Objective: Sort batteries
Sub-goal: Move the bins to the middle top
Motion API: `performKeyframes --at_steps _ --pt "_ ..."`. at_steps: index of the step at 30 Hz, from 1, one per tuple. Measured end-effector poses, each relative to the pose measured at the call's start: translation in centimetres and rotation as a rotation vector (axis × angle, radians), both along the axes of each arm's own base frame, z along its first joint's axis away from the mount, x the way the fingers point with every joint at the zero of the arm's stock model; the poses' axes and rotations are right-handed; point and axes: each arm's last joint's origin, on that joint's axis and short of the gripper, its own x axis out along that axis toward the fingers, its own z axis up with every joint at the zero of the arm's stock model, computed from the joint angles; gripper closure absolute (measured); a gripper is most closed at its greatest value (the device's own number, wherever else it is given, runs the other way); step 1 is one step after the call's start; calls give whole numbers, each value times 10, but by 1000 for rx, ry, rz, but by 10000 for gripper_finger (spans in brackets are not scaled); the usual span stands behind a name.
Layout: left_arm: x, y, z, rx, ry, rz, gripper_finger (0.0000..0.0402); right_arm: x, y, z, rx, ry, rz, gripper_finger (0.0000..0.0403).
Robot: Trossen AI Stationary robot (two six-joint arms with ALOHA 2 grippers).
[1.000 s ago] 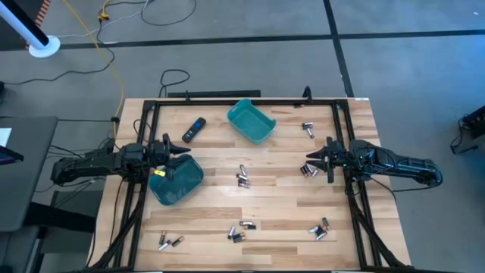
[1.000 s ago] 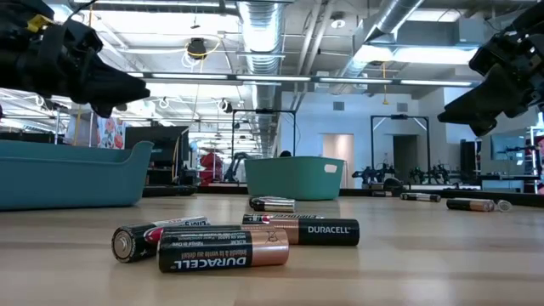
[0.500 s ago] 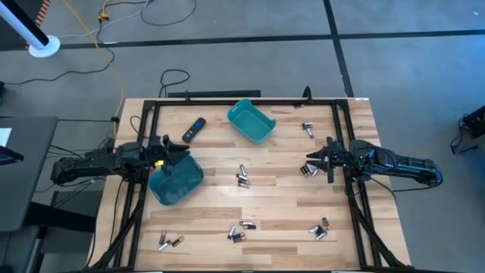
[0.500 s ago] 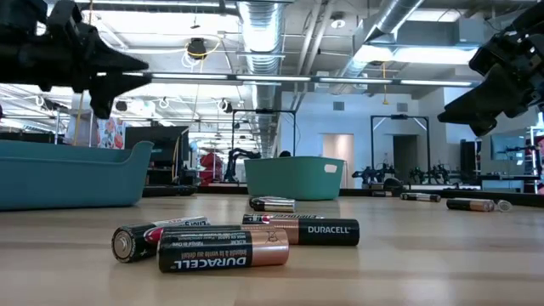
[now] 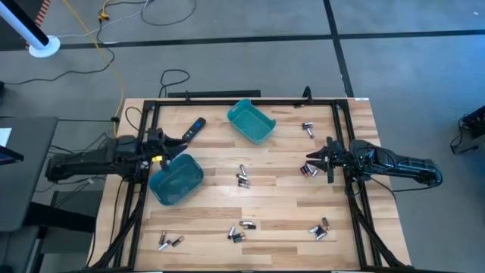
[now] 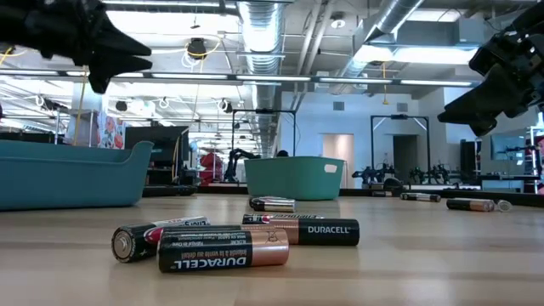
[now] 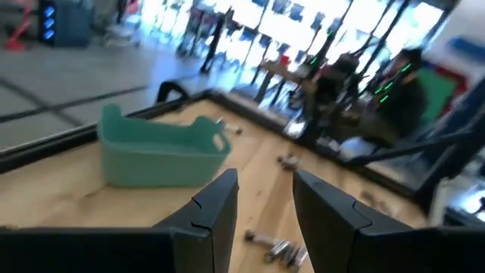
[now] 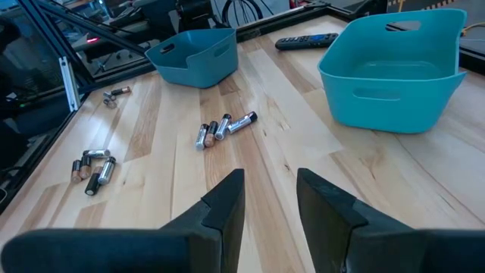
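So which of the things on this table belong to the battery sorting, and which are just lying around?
Part of the job:
- batteries, scattered in small clusters over the table
- near teal bin, by the left gripper
- far teal bin
- right gripper, jaws empty

Just lying about:
- black remote
- yellow cable on the floor
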Motion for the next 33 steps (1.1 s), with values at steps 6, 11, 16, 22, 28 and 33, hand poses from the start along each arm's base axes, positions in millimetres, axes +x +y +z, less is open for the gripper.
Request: performKeyframes --at_steps 6,11,16,22,28,33 --pt "21 2 34 -41 309 5 278 0 0 0 0 1 0 264" --pt "42 5 49 -153 674 18 278 0 0 0 0 0 0 264" --pt "54 11 43 -243 1032 37 278 0 0 0 0 1 0 264" --pt "58 14 12 -400 1214 37 278 0 0 0 0 0 0 264" --pt "56 13 -3 -469 1253 63 278 0 0 0 0 1 0 264" --pt "53 13 -10 -483 1272 76 278 0 0 0 0 0 0 264"
